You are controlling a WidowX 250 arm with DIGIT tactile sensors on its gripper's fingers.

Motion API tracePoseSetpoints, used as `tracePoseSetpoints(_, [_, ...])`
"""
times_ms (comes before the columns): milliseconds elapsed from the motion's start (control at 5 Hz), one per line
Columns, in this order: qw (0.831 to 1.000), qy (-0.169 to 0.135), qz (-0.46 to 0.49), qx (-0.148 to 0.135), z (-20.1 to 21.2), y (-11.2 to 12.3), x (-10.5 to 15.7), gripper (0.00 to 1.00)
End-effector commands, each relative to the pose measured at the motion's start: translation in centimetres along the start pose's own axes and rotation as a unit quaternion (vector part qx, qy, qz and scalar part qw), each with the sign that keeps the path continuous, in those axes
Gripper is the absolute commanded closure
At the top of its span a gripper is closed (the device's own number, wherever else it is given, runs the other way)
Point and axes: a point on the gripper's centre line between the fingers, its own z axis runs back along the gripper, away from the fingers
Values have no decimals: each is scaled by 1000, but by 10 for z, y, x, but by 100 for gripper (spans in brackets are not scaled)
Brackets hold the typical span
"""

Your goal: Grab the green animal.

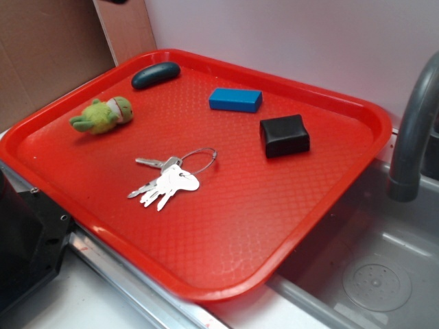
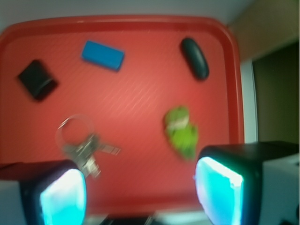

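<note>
Only the wrist view shows the gripper (image 2: 140,190), and there just its two fingers (image 2: 63,197) with glowing cyan pads, cut off by the lower edge; the exterior view does not show it at all. That wrist picture is blurred, so fine detail on every object is soft. The fingers stand wide apart with nothing between them but bare tray.

On the red tray (image 1: 226,226) the green animal (image 1: 103,115) lies on its side near the left rim, its white-and-red band at the end pointing toward the middle. In the wrist view the green animal (image 2: 180,131) sits just above and slightly inside the right-hand finger, clear of both pads and not touching them.

Beyond the toy, close to the far rim, rests a dark teal oval object (image 1: 156,74). A blue block (image 1: 235,99) and a black block (image 1: 284,135) lie farther across, well apart from the toy. A bunch of keys (image 1: 168,181) on a wire ring lies in the middle of the tray, near the toy but not touching it. Open tray floor surrounds the toy on all sides, with the raised rim closest on its left. A grey faucet (image 1: 411,130) rises at the right over a sink, partly cut off by the frame
</note>
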Motion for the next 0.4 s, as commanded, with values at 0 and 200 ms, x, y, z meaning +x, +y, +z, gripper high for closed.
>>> tracePoseSetpoints(0, [987,21,-149,46,-83,18,30,0])
tracePoseSetpoints(200, [986,49,-155,47,-107,16,18,0])
